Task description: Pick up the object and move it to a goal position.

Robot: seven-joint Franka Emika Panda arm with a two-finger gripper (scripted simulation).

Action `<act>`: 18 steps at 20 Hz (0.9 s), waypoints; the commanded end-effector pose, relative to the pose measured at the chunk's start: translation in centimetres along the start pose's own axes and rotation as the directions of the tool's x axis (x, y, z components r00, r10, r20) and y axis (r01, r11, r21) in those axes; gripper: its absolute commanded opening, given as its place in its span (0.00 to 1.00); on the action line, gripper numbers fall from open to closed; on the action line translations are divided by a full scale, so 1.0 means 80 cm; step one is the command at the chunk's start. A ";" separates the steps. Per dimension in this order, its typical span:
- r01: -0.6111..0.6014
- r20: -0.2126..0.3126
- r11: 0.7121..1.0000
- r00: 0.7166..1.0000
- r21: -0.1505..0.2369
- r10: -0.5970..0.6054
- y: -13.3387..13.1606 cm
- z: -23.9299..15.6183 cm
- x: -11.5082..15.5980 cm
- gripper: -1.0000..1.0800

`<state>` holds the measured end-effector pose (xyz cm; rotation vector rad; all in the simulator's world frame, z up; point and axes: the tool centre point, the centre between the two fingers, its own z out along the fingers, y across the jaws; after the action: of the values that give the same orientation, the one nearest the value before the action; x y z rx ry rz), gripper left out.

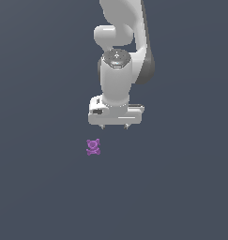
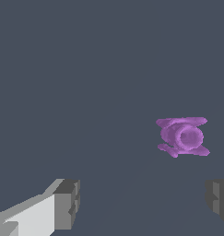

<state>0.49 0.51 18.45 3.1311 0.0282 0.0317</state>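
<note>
Pincer (image 1: 115, 126): spread wide and empty, pointing straight down, presumably poised for a descent.
Object (image 1: 93, 146): on the tabletop (image 1: 35, 187) at about seven o'clock from the pincer, near but apart (so not yet between the fingers (image 2: 67, 203)).
Shapes: purple bear, rounded ears, stubby limbs; blocky grey finger pads.
Surface: flat, matte, slate-grey.

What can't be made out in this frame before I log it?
- Arm base: cut off by the exterior view's top edge.
- Tool height above the floor: not readable from either view.
- Purple bear face: too small in the exterior view, blurred in the wrist view.
- Goal position: no marker visible.
</note>
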 end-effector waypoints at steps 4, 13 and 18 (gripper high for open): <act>0.010 -0.004 1.000 1.000 -0.003 -0.010 -0.004 -0.002 0.000 0.96; 0.048 -0.022 0.999 0.999 -0.014 -0.048 -0.027 -0.014 0.000 0.96; 0.048 -0.017 0.999 0.999 -0.011 -0.048 -0.012 -0.002 0.004 0.96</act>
<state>0.70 1.95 19.01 3.1171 0.1038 0.0624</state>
